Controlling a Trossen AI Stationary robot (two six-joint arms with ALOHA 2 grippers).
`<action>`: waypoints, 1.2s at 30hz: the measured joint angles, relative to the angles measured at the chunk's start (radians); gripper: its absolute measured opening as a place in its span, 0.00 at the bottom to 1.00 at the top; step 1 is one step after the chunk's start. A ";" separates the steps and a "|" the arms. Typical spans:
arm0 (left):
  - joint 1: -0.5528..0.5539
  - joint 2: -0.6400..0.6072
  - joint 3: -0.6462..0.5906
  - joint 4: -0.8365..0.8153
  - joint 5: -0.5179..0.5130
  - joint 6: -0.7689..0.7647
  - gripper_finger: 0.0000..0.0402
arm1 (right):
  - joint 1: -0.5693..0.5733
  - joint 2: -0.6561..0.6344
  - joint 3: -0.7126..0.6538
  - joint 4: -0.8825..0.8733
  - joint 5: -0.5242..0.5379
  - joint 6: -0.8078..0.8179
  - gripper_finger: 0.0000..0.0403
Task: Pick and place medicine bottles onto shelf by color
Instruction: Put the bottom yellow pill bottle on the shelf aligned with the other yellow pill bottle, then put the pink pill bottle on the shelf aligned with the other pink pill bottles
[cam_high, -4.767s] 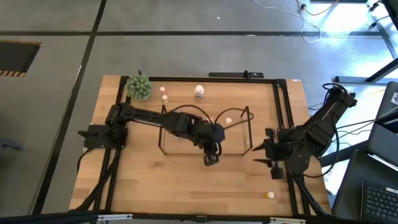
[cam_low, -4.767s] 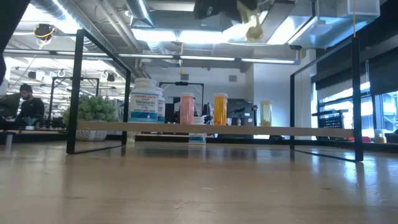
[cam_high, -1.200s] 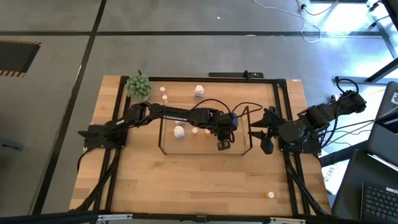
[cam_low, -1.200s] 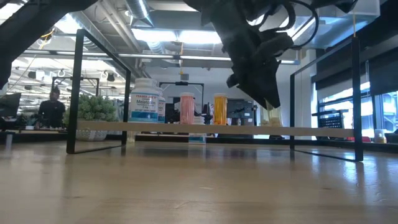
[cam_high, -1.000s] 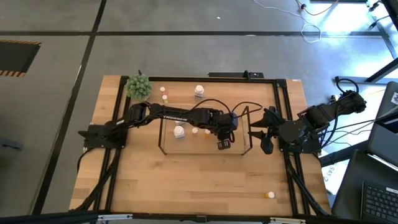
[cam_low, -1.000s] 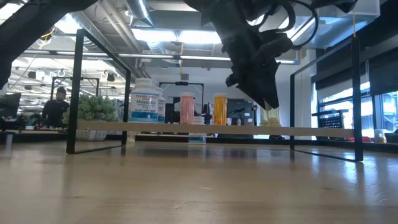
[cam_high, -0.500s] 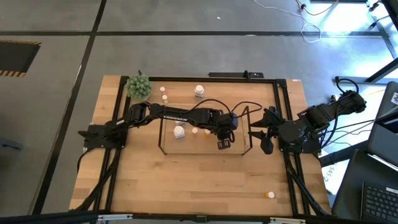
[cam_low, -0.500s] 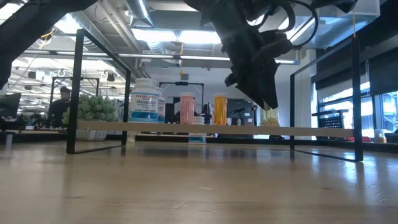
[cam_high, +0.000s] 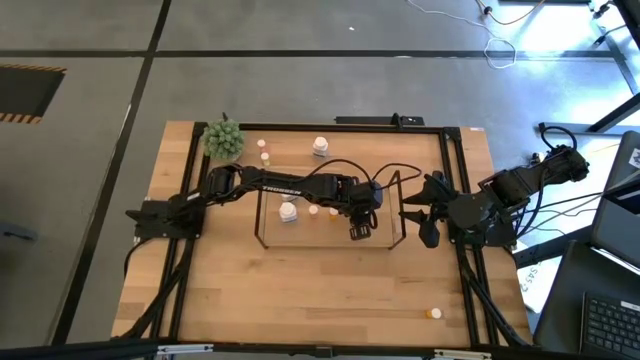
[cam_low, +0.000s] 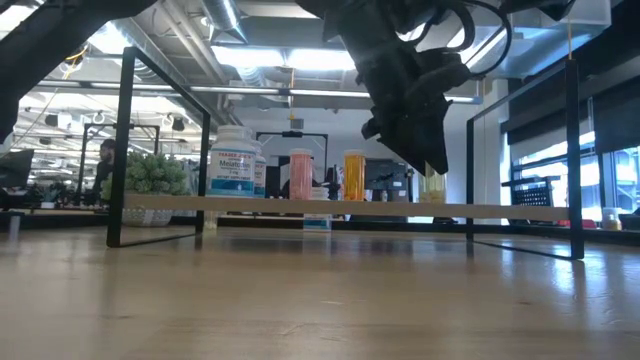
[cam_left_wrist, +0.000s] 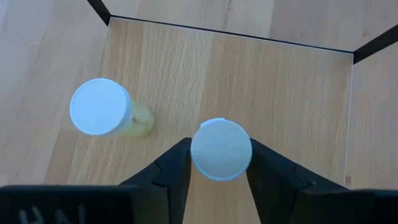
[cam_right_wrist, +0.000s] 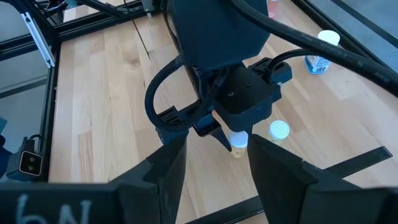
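Pale wood forms the shelf (cam_high: 300, 230) base; your left gripper (cam_left_wrist: 219, 163) sits over its right end, fingers (cam_left_wrist: 175, 168) bracketing a white-capped yellow bottle (cam_left_wrist: 220, 149) standing there; whether they still pinch it you cannot tell. A second yellow bottle (cam_left_wrist: 102, 111) stands just beside. Your right gripper (cam_high: 417, 228) waits beyond the shelf's right end, fingers spread.

On the shelf (cam_low: 330, 209), the large white bottle (cam_low: 233, 166) at its left end carries a label whose one readable word is "Melatonin"; the smaller print on that label is too fine to make out.
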 joint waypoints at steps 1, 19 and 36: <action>0.000 0.000 0.000 0.000 0.000 0.000 0.35 | 0.000 0.000 0.000 0.000 0.000 0.000 0.43; -0.007 -0.009 0.000 0.001 -0.012 0.001 0.35 | 0.000 0.000 0.000 0.000 0.000 0.000 0.43; -0.012 -0.009 0.178 -0.167 -0.090 0.079 0.35 | 0.000 0.000 0.000 0.000 0.000 0.000 0.43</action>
